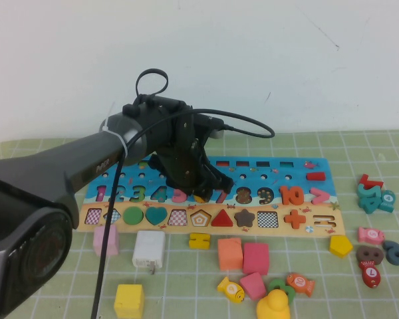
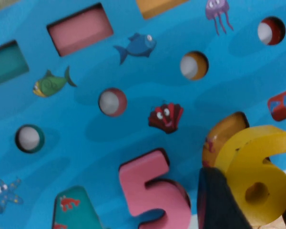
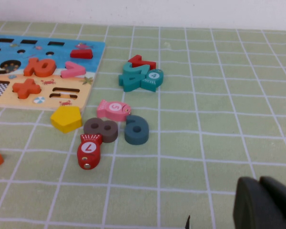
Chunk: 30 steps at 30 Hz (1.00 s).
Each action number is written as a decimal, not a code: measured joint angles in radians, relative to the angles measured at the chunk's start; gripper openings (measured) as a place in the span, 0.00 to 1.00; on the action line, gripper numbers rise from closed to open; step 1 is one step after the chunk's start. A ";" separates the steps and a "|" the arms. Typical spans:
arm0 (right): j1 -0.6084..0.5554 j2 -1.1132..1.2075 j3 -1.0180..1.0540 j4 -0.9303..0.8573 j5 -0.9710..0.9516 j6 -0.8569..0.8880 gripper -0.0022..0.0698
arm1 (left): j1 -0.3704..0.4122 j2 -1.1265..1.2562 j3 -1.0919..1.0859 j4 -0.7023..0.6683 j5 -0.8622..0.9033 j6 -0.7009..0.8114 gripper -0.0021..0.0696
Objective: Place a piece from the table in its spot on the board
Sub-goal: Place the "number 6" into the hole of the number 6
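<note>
high view: the left arm reaches in from the near left across the bench, its wrist bent down over the middle of the board; the left gripper hangs over the number row between the pink 5 and the 7, and hides most of the piece.
left wrist view: the piece shows plainly here (a yellow 6), tilted, its top overlapping the orange-yellow recess in the blue band, just beside the pink 5; dark fingers press its side.
left jaws: closed on the piece, holding it at a slant above its slot, not seated flat.
right wrist view: only this view shows the right gripper, low over the bench near the right end of the board; its dark fingertips sit close together, shut on nothing.
loose parts: a yellow pentagon, a brown 8 and a slate 6 lie near the board's right end.
</note>
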<state>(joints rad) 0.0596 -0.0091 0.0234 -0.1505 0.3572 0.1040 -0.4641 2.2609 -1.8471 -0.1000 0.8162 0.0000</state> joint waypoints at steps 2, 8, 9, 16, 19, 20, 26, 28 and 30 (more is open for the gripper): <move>0.000 0.000 0.000 0.000 0.000 0.000 0.03 | 0.000 0.000 0.000 0.007 -0.008 0.000 0.38; 0.000 0.000 0.000 0.000 0.000 0.000 0.03 | 0.000 0.000 0.000 0.014 -0.011 0.000 0.38; 0.000 0.000 0.000 0.000 0.000 0.000 0.03 | 0.000 0.000 0.000 0.014 -0.011 0.000 0.39; 0.000 0.000 0.000 0.000 0.000 0.000 0.03 | 0.000 0.000 0.000 -0.033 -0.012 0.000 0.46; 0.000 0.000 0.000 0.000 0.000 0.000 0.03 | 0.000 0.000 0.000 -0.042 -0.012 0.000 0.46; 0.000 0.000 0.000 0.000 0.000 0.000 0.03 | 0.000 0.000 0.000 -0.042 -0.012 0.000 0.46; 0.000 0.000 0.000 0.000 0.000 0.000 0.03 | 0.000 0.000 0.000 -0.042 -0.002 0.000 0.51; 0.000 0.000 0.000 0.000 0.000 0.000 0.03 | 0.000 0.000 0.000 -0.039 -0.002 0.000 0.51; 0.000 0.000 0.000 0.000 0.000 0.000 0.03 | 0.000 0.000 0.000 -0.039 -0.002 0.000 0.51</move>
<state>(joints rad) 0.0596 -0.0091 0.0234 -0.1505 0.3572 0.1040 -0.4641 2.2609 -1.8471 -0.1393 0.8144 0.0000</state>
